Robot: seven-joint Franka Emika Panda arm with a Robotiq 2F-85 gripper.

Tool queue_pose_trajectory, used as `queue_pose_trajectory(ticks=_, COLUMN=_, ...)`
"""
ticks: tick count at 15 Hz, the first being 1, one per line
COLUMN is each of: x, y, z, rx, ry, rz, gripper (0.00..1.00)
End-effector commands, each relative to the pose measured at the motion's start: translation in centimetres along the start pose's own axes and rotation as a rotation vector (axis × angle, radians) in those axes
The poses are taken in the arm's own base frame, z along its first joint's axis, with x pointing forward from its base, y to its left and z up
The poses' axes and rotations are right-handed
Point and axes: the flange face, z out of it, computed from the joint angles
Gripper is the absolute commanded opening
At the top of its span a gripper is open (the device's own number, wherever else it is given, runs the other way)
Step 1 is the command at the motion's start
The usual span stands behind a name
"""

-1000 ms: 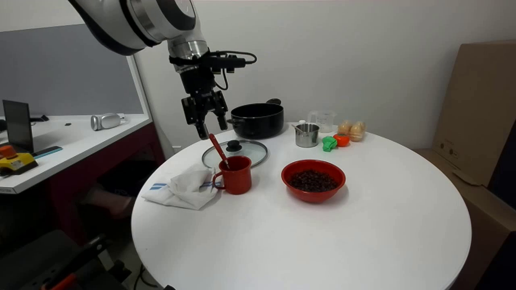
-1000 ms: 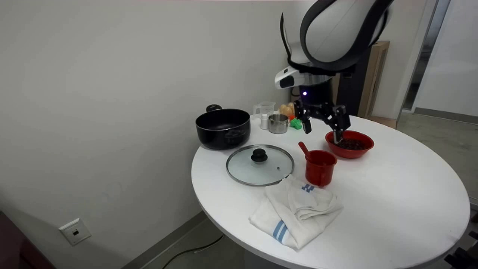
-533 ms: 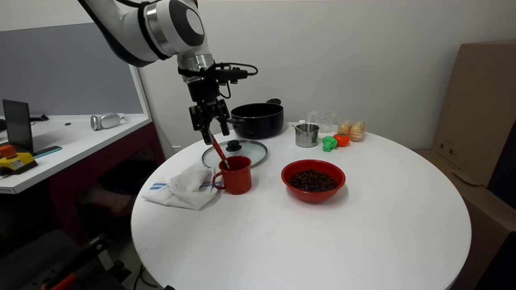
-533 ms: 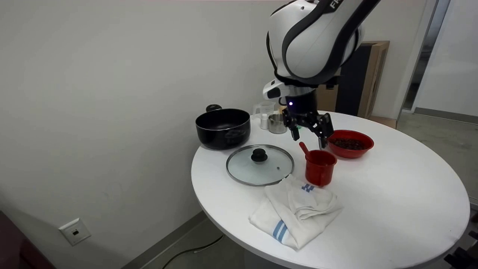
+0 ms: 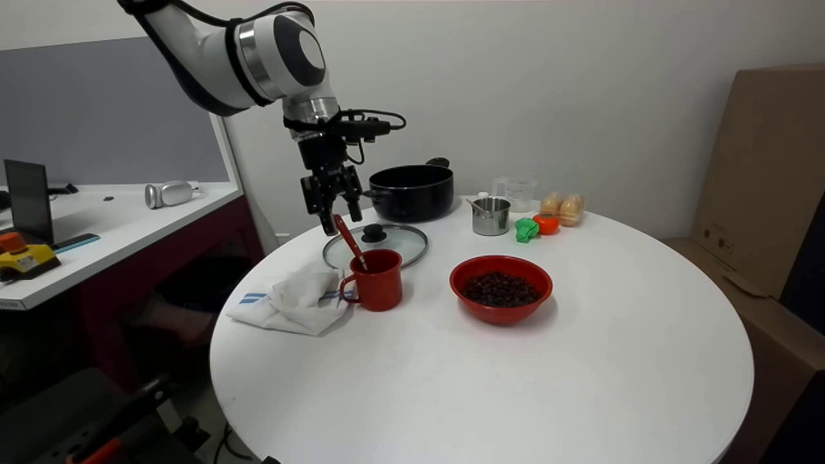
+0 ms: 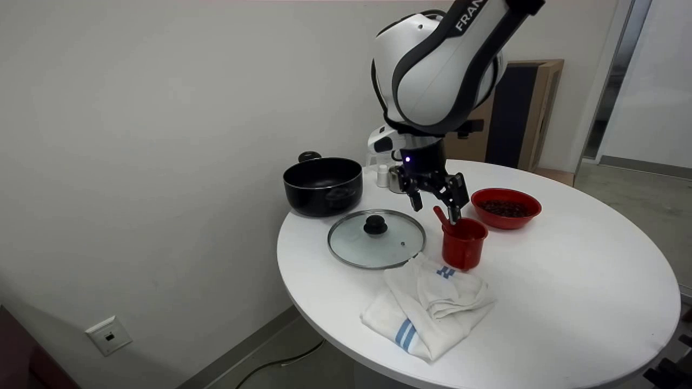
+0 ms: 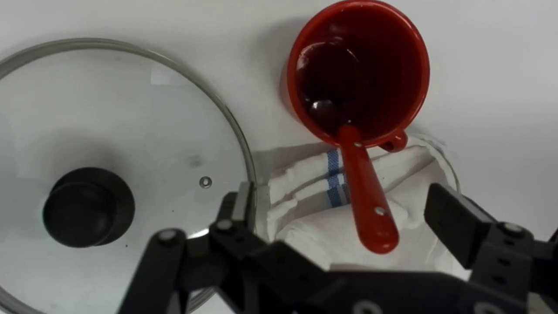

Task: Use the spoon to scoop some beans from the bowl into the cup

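Gripper stood wide, nothing held, hdl of spoon btwn jaws | spoon leaned in cup, inboard of tbl edge, towel btwn | beans sat in bowl | main risk: off-ctr pinch could've levered hdl, tipped cup

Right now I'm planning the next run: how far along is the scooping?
Done: no scooping evident; the beans sit in the red bowl, none visible in the mug. In hand: likely a grasp; open fingers flank the spoon in the wrist view. Left: gripping it where it leans in the mug, scooping, tipping.
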Motion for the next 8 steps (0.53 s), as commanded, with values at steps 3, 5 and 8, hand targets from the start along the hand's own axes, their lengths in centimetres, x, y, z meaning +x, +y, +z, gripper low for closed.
queue_pose_trajectory(ticks=3, x=0.78, y=-0.40, z=-0.62, rx=0.004, ry=-0.014, rz=0.026, gripper=0.61)
queue_pose_trajectory(ticks=5, x=0.83, y=-0.70, z=-0.84, rx=0.002, ry=-0.011, rz=0.030, gripper=0.47)
queue_pose_trajectory(ticks=8, x=0.79, y=-0.99, z=-1.12, rx=0.001, ry=-0.008, rz=0.035, gripper=0.23)
